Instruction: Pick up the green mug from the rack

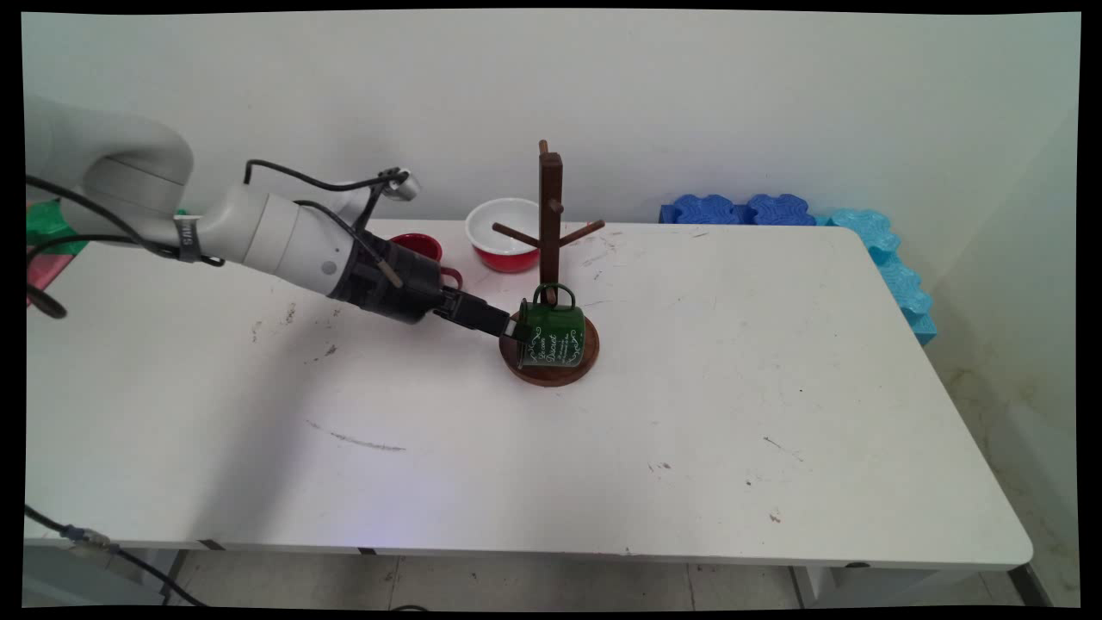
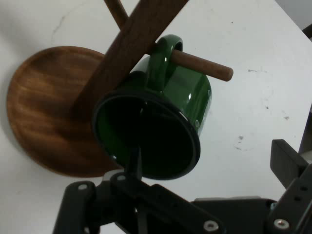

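Note:
A dark green mug [image 1: 552,334] with white lettering hangs by its handle [image 2: 165,53] on a low peg [image 2: 202,67] of the brown wooden mug tree [image 1: 550,202], just above the tree's round base [image 1: 551,376]. My gripper [image 1: 515,329] reaches in from the left at the mug's mouth and stands open. In the hand view one thin finger [image 2: 138,163] sits in the mug's [image 2: 187,95] dark opening. The other finger [image 2: 287,163] stays well outside to the right. The rim wall lies between them, and neither finger visibly clamps it.
A red mug [image 1: 424,248] stands behind my wrist, and a red bowl with a white inside [image 1: 505,232] sits left of the tree's post. Blue foam pieces [image 1: 740,209] and lighter blue ones [image 1: 891,263] line the table's far right edge. Upper pegs [image 1: 581,232] stick out.

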`<move>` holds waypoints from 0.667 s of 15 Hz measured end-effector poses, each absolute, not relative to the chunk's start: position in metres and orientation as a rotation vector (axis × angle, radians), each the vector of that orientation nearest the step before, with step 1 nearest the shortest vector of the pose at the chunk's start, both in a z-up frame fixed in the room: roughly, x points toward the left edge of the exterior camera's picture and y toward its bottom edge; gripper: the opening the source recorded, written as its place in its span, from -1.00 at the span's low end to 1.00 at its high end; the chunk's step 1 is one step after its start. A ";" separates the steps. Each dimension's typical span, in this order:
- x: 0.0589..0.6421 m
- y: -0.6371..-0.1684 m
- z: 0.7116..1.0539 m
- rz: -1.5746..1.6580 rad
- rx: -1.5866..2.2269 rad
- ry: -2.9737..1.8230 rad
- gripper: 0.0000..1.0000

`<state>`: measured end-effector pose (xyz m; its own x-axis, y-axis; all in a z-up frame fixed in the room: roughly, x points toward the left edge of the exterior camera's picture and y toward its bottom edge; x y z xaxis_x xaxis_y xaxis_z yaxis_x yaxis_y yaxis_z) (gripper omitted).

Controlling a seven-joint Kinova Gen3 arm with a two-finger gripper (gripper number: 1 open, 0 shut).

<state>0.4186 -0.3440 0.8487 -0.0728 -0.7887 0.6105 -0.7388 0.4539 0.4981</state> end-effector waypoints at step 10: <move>0.405 -0.358 0.838 -0.120 1.292 -1.810 1.00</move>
